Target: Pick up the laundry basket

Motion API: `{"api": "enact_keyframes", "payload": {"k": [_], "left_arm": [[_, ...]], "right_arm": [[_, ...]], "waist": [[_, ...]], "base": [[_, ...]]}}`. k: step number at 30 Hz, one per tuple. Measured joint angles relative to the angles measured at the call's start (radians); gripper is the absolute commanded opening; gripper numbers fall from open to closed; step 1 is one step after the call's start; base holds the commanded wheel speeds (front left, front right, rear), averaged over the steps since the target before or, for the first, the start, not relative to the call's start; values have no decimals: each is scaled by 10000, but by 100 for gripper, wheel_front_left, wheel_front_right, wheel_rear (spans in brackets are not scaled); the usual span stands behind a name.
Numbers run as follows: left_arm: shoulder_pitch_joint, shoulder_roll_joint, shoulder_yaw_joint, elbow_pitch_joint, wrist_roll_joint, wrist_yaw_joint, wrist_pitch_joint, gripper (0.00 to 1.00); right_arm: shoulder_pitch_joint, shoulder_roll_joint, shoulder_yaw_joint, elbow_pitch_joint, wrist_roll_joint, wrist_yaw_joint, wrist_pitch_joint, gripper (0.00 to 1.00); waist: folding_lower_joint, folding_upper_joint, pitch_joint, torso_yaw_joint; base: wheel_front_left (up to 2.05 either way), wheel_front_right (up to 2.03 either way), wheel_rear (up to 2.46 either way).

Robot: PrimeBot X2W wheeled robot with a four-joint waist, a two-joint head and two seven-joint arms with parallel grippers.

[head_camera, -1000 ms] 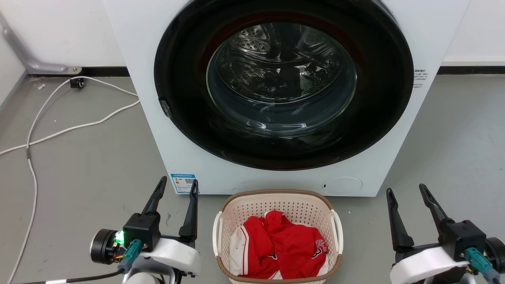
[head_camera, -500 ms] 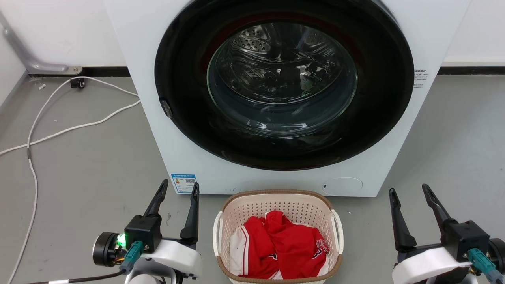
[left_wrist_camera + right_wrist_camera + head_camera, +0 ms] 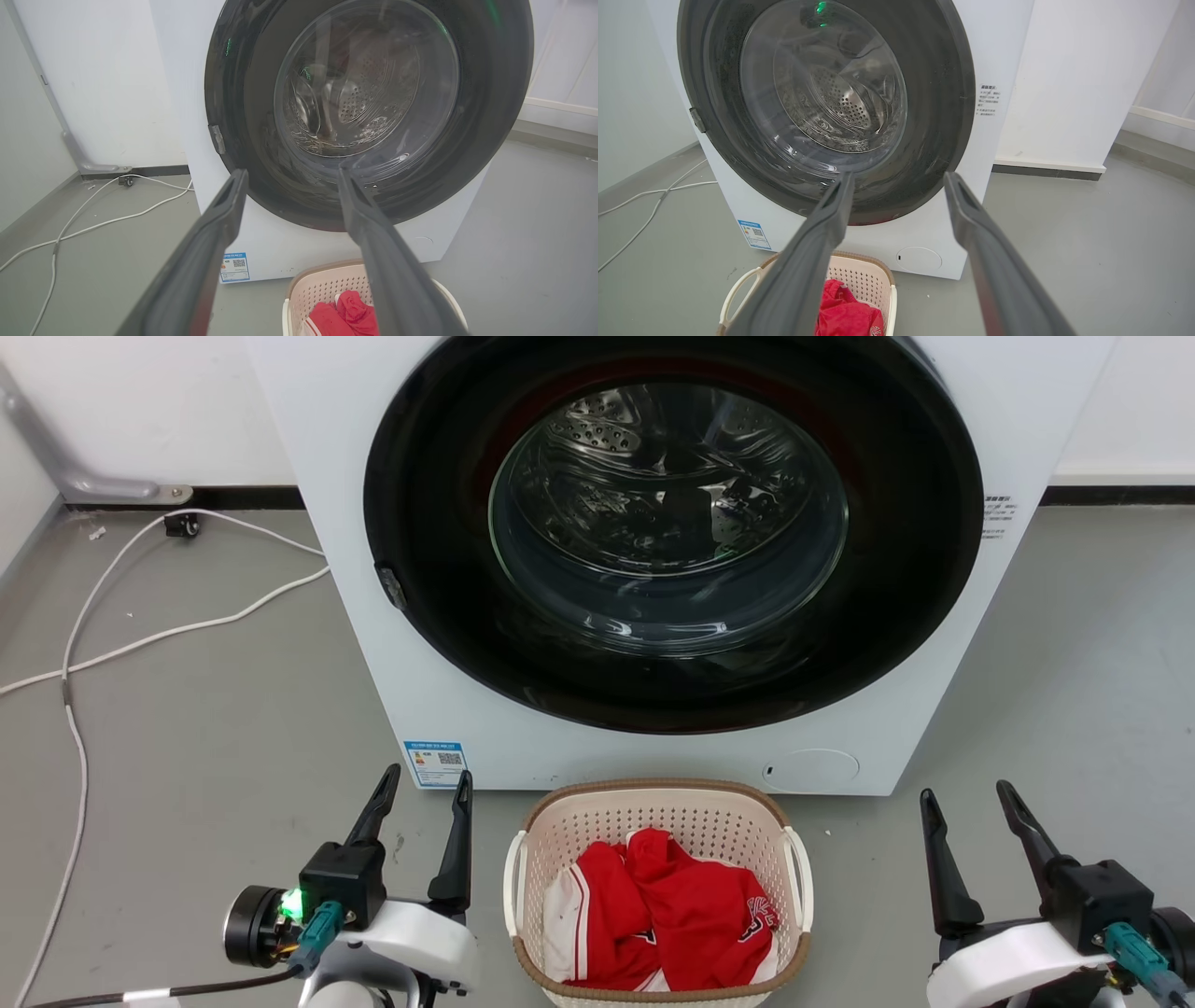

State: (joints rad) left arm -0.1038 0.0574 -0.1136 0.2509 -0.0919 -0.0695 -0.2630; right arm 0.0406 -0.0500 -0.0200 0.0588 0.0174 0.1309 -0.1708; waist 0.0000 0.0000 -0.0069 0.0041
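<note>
Left gripper (image 3: 427, 777) is spread wide with nothing between its dark fingers, which point forward at the white front of the washing machine (image 3: 364, 616). Just to its right sits the laundry basket (image 3: 644, 787) — on the grey floor (image 3: 205, 756), directly before the washer's round glass door, between the two arms, holding a crumpled red garment (image 3: 691, 915). Right gripper (image 3: 964, 791) is likewise open and empty, fingers forward, but stands well apart from the basket.

So the basket lies inboard of both grippers: right of the left one, left of the right one. The left arm is nearer. Its inner finger is close beside the left loop handle (image 3: 512, 887), while a clear stretch of floor separates the right gripper from the right loop handle (image 3: 805, 877).

The basket stands upright, mouth up. Its handles are on its left and right sides, so the handle-to-handle line runs across the robot's front. The head view shows its near rim just above the bottom edge, and its long axis runs that way rather than toward the washer. A two-handed lift would probably need each gripper to swing inward and down to its own handle.
</note>
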Motion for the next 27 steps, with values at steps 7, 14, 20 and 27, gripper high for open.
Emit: {"api": "enact_keyframes", "payload": {"k": [7, 14, 20, 27], "left_arm": [[-924, 4, -59, 832, -96, -73, -2, 100], [-2576, 242, 52, 2209, -284, -186, 113, 100], [-3982, 474, 142, 3722, -729, -382, 303, 100], [-5403, 838, -48, 5446, -1223, -554, 487, 100]], "right_arm": [[-686, -2, 13, 755, 8, 0, 349, 100], [-2257, -6, 121, 2240, 142, 0, 675, 100], [-3827, -6, 336, 4000, 479, 0, 836, 100], [-5550, -8, 677, 6000, 752, 0, 786, 100]], "waist": [[0, 0, 621, -29], [0, 0, 1839, -176], [1, 0, 3070, -346], [2, 0, 4519, -507]], "base": [[0, 0, 0], [0, 0, 0], [0, 0, 0], [0, 0, 0]]}}
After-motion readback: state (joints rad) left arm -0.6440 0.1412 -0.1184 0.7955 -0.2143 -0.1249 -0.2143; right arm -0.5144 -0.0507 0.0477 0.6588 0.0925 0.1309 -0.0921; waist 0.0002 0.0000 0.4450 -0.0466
